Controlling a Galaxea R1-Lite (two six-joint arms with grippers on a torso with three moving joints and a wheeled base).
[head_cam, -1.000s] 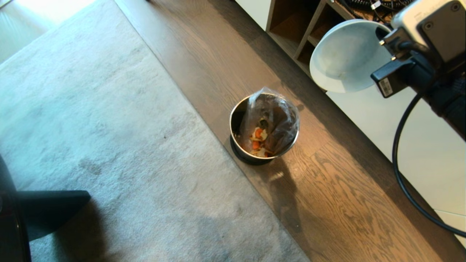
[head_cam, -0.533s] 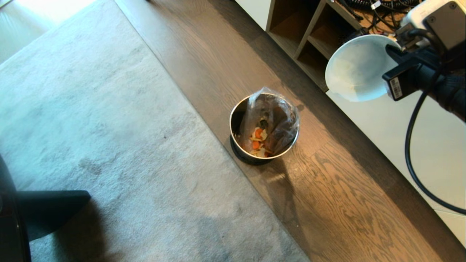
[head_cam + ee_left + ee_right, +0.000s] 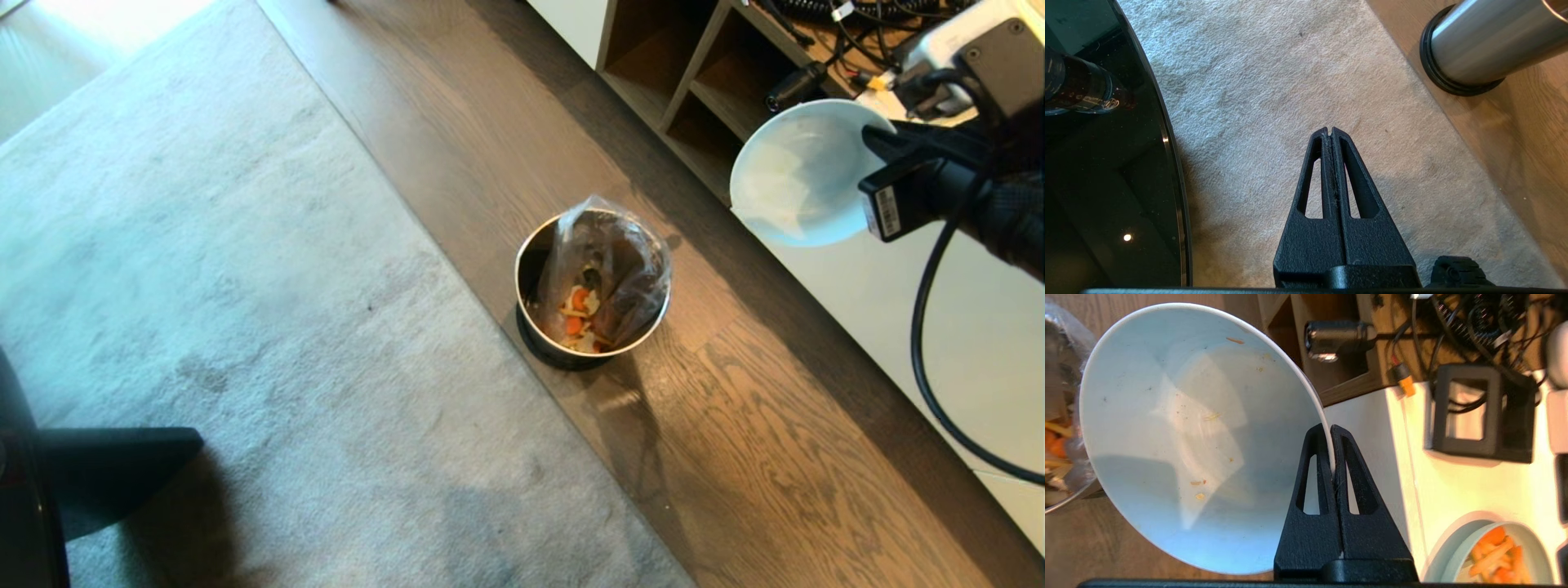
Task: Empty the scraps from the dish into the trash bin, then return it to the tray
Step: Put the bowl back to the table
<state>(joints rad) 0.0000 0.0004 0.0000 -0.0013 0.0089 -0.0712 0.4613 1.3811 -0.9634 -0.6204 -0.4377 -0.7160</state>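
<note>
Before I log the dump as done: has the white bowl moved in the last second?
Yes. The white bowl, pinched by the right gripper, has shifted right and slightly down, away from the trash bin, which stayed put.

No legible text anywhere. White barcode sticker [image 3: 885,211] on the black camera housing by the right tool [image 3: 878,143]: bars only, print too small to read.

White dish [image 3: 796,175] held in the air, tilted, pinched at its rim; inside nearly clean, only a few tiny orange flecks stuck to it. Trash bin [image 3: 592,286], round shiny metal with dark base, upright on wood floor beside carpet edge. Scraps [image 3: 580,314], orange and pale, lie inside its clear bag.
</note>
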